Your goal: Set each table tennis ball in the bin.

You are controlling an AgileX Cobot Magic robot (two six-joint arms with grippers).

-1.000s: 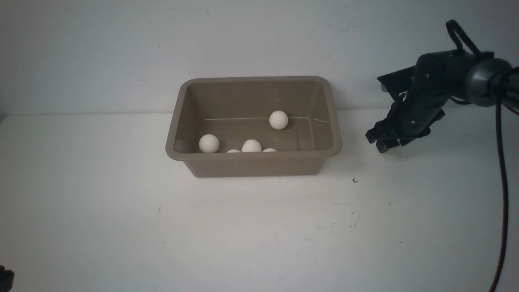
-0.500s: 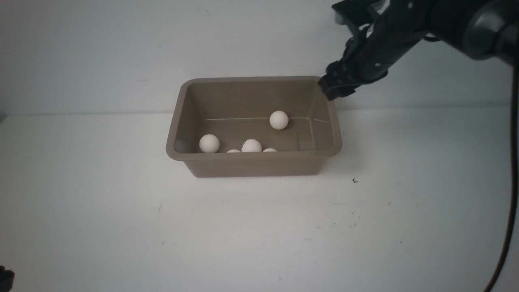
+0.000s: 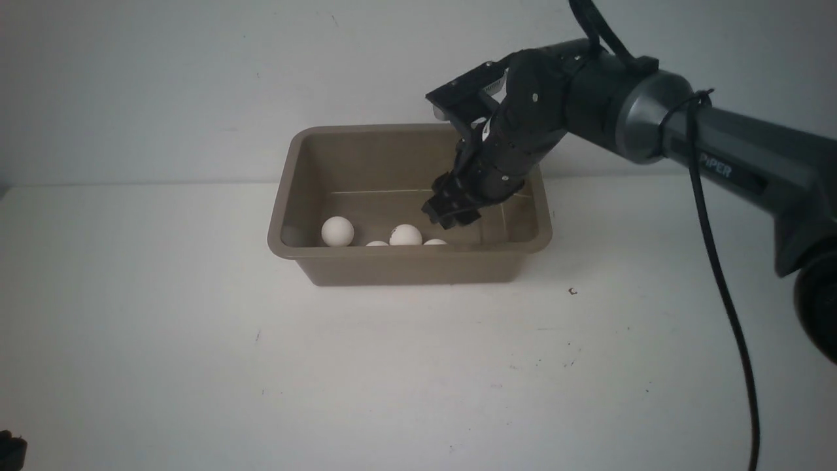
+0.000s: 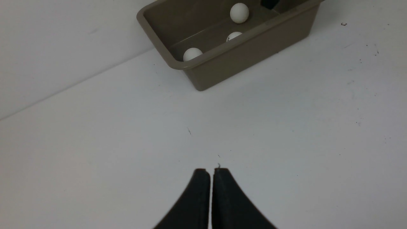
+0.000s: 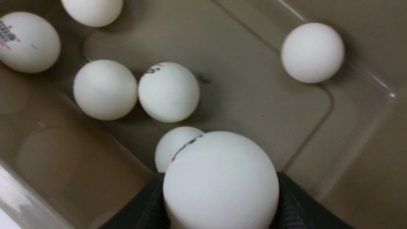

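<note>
The taupe bin stands at the middle back of the white table. My right gripper reaches down inside it, near its right half, shut on a white table tennis ball that fills the space between the black fingers. Several more balls lie on the bin floor below, among them one alone and a touching pair. From the front I see balls along the near wall. My left gripper is shut and empty, high over bare table, well short of the bin.
A white wall rises close behind the bin. The right arm stretches in from the right, with its black cable hanging over the right side of the table. Small dark specks dot the tabletop.
My right arm rose from the table right of the bin, crossed its right rim and came down inside it. It now hides the ball by the far wall in the front view. The left arm stayed put.
</note>
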